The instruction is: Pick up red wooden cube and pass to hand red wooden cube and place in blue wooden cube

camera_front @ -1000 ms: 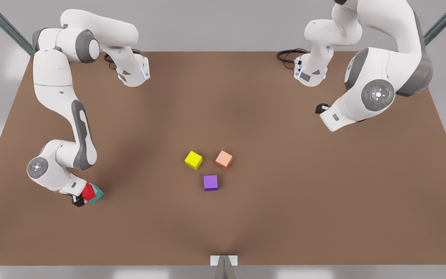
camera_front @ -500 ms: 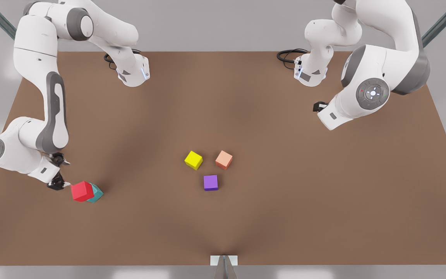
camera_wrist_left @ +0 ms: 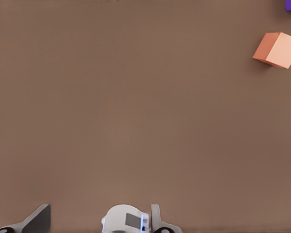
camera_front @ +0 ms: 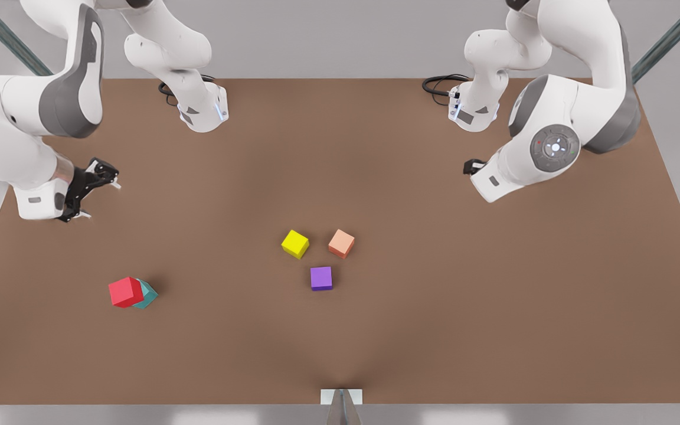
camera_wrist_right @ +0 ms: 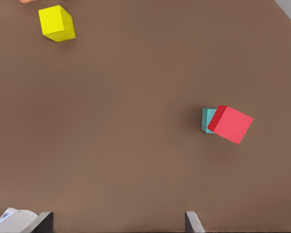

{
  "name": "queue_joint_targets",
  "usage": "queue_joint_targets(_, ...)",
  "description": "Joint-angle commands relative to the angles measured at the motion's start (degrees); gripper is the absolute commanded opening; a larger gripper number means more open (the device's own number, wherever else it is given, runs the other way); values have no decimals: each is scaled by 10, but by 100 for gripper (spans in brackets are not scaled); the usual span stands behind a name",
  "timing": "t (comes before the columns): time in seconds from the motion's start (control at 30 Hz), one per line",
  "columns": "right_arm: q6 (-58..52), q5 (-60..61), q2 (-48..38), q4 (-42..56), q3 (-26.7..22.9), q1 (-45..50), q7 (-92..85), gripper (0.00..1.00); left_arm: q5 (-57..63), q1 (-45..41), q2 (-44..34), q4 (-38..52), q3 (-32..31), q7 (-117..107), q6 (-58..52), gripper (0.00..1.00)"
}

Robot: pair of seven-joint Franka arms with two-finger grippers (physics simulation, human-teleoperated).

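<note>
The red wooden cube [camera_front: 125, 291] sat on top of the blue wooden cube [camera_front: 147, 294], skewed and overhanging one side; the right wrist view showed the same stack, red wooden cube [camera_wrist_right: 231, 124] over blue wooden cube [camera_wrist_right: 208, 119].

The right claw [camera_front: 91, 195] hung above the table [camera_front: 434, 330] at the front view's left, fingers spread wide and holding nothing. The stack lay on the table below it and toward the near edge, well apart.

The left claw [camera_front: 473, 167] was at the front view's right, mostly hidden behind its own arm; its fingers stood apart in the left wrist view, with nothing between them.

A yellow cube [camera_front: 295, 244], a salmon-orange cube [camera_front: 341, 243] and a purple cube [camera_front: 321, 278] lay near each other mid-table, between the two claws.
</note>
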Motion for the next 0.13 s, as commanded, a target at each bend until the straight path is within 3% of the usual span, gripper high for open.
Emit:
queue_joint_targets(0.0,-24,-2,-7,-8,0,2,505,100,-1,1,-1,0,-3,-17,1,100)
queue_joint_targets(0.1,-23,-1,-6,-8,1,2,506,100,-1,-2,0,0,-4,-18,-1,100)
